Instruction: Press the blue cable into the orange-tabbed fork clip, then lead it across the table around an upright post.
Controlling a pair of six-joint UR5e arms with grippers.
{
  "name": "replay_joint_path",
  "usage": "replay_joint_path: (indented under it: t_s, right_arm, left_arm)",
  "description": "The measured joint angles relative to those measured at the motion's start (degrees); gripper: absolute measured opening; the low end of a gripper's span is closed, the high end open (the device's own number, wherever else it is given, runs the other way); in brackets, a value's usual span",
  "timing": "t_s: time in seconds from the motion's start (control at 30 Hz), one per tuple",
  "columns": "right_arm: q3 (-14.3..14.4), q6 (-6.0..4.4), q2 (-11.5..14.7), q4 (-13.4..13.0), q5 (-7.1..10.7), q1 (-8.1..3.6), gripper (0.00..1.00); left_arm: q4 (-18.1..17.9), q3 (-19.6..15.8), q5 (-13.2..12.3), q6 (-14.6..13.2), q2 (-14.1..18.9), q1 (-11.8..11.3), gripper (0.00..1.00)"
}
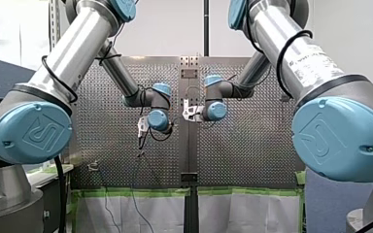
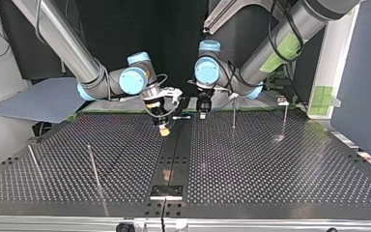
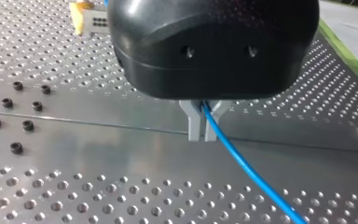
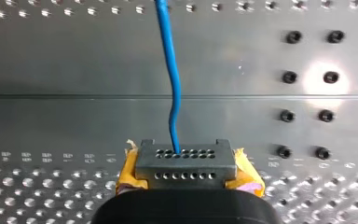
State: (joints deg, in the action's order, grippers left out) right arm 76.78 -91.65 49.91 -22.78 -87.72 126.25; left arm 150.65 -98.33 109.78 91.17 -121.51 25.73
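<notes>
Pinching blue cable (image 3: 240, 158) in left gripper (image 3: 201, 135); right gripper (image 4: 185, 156) clamped on yellow-taped block that same cable runs into, above perforated counter (image 3: 74, 186)

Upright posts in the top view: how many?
4: far-left post, next post beside it; at the view's right, inner post and outer post. More may be hidden.

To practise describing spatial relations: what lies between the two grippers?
In the top view, the table's plain centre strip lies between the right gripper and the left gripper; the right wrist view shows the blue cable crossing it.
</notes>
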Motion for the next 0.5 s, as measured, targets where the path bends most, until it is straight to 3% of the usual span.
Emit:
replay_joint_path:
  t_s: [0.2,0.5]
  right_arm:
    - [0.0,-0.07,1.8,0.5,-0.04,-0.20,0.00]
    - [0.0,-0.59,4.6,0.8,-0.29,-0.75,0.00]
  left_arm:
    - [2.0,1.7,0.1,0.1,0.5,0.4,0.00]
    - [3.2,3.1,0.1,2.7,4.3,0.6,0.00]
